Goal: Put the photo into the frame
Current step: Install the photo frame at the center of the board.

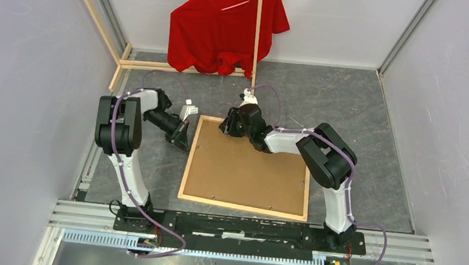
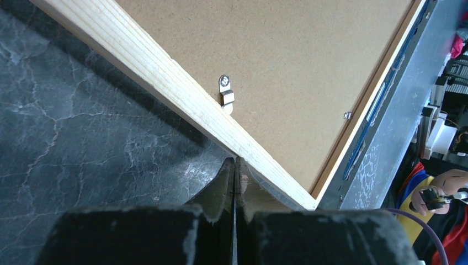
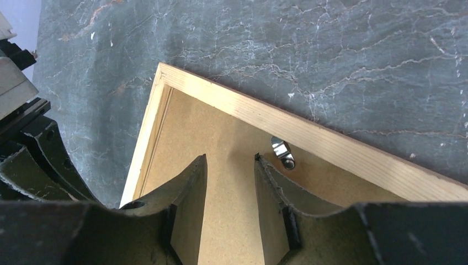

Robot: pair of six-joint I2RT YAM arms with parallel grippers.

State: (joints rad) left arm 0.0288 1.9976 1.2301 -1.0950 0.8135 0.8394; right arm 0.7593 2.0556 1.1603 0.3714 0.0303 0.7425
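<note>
Two hazards are suggested by this arrangement. First, the frame (image 1: pixel 243 207) could be shoved sideways if the left gripper (image 2: pixel 235 165) is pushed harder. The frame is laid face down on the dark table (image 1: pixel 351 105), with its brown backing board (image 1: pixel 248 169) seated inside the wood strips. The left gripper's fingers are pressed fully together with nothing between them, and are set against the outer edge of the left strip about midway along it.

Second, a small metal turn clip (image 3: pixel 282 152) could be missed or bent by the right gripper (image 3: pixel 229 160). Its fingers are parted moderately and empty, and are poised over the board just beside that clip (a slip there could also gouge the board). The photo is not seen in any view, and whether it lies beneath the board cannot be told.

The strips are of pale, straight-grained wood, thin and square-edged. The board is matte and fibrous, flat and stiff-looking. The turn clip is a bright stamped tab held by a screw. The table is veined like stone and looks slick, so little grip is likely offered to the frame.
</note>
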